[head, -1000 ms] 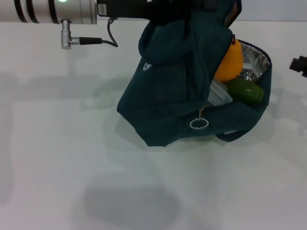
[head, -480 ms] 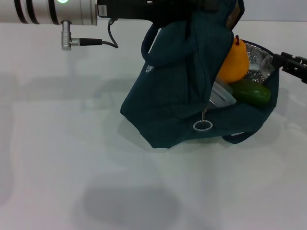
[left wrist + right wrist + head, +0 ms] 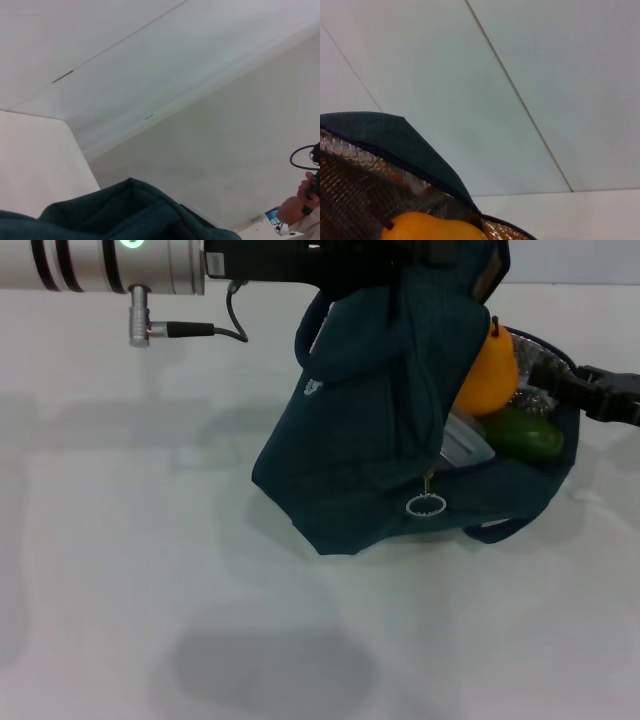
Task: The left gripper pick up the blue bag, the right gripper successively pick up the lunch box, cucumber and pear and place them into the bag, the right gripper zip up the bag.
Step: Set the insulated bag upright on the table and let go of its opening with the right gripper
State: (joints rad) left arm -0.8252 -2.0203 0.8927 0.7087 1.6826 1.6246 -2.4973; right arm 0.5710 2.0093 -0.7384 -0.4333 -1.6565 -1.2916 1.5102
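1. Left gripper (image 3: pixel 445 252) at 12 o'clock in the head view, clamped on the top of the blue bag (image 3: pixel 380 430), holding it up with its lower edge on the white counter (image 3: pixel 150 570); fingers themselves masked by fabric, so grip width unreadable.
2. Right gripper (image 3: pixel 560 375) reaching in from 3 o'clock, tip at the bag's open rim just beside the pear (image 3: pixel 487 370); cannot tell whether parted or closed.
3. Inside the open mouth: pear uppermost, cucumber (image 3: pixel 525 437) below it toward 4 o'clock, lunch box (image 3: pixel 465 447) partly visible beneath both, touching them.
4. Zip pull ring (image 3: pixel 425 505) hanging at the bag's front, toward 6 o'clock of the opening; zip not closed.
5. Only in the head view: both arms, the whole bag, the cucumber, the lunch box, the ring.
6. Only in the right wrist view: close look at the silver quilted lining (image 3: pixel 355 185) under the dark rim, with the top of the pear (image 3: pixel 427 227) at 6 o'clock.
7. Only in the left wrist view: a fold of bag fabric (image 3: pixel 130 215) at 6 o'clock, and a person's hand (image 3: pixel 307 192) far off at 4 o'clock.
8. Against half a second back: right gripper farther in toward 9 o'clock, closer to the pear; bag, ring and contents almost unmoved.
9. Against one second back: right gripper then only at the 3 o'clock edge; bag shifted slightly toward 3 o'clock.
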